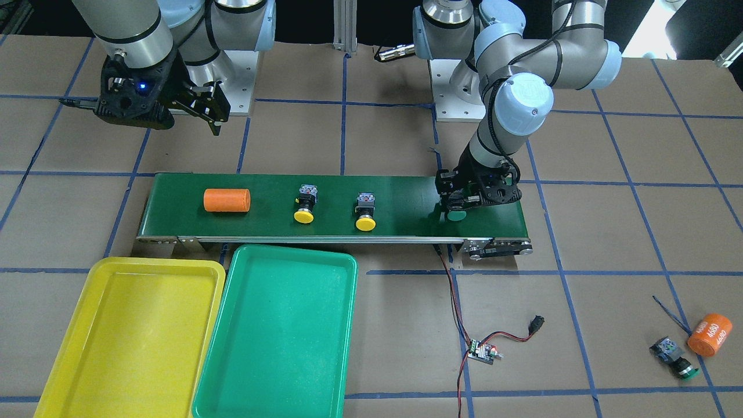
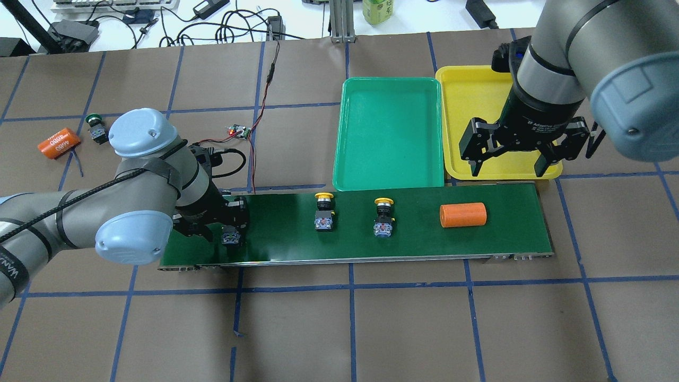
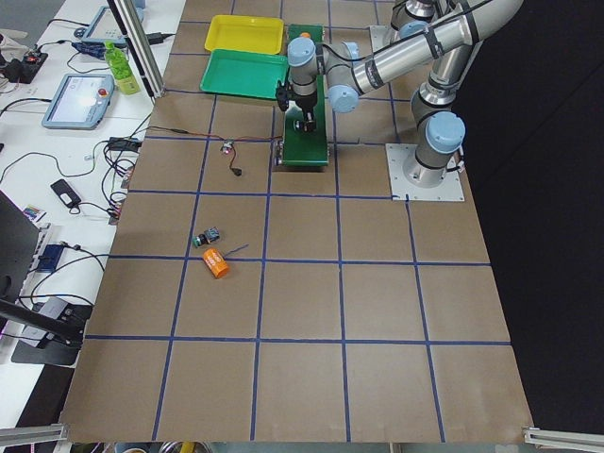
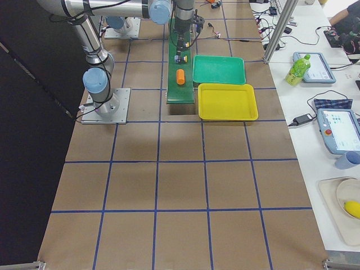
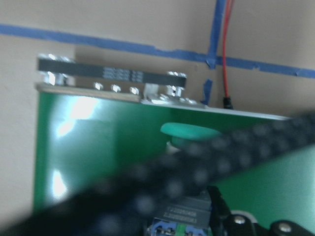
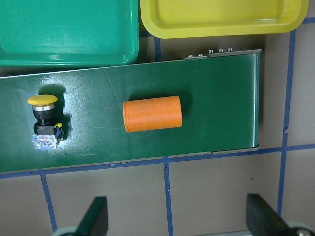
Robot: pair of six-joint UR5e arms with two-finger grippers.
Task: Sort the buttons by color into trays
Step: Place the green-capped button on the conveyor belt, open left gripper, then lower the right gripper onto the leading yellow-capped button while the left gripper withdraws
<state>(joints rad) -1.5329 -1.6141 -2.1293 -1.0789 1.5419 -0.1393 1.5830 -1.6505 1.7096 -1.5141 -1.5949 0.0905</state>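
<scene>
Two yellow buttons (image 1: 305, 206) (image 1: 365, 213) lie on the belt with their caps toward the trays. One green button (image 1: 457, 216) is at the belt's end under my left gripper (image 1: 464, 203), which is opening. I cannot tell whether it is lifted. The second green button (image 1: 673, 358) lies on the table far from the belt. My right gripper (image 2: 506, 167) is open and empty, hovering high above the belt. The green tray (image 2: 390, 132) stands beside the yellow one. Both trays hold nothing.
The dark green conveyor belt (image 2: 286, 239) also carries a plain orange cylinder (image 2: 463, 215) under my right gripper. An orange cylinder marked 4680 (image 1: 709, 334) lies by the far green button. A small circuit board (image 1: 483, 352) with red-black wires lies past the belt.
</scene>
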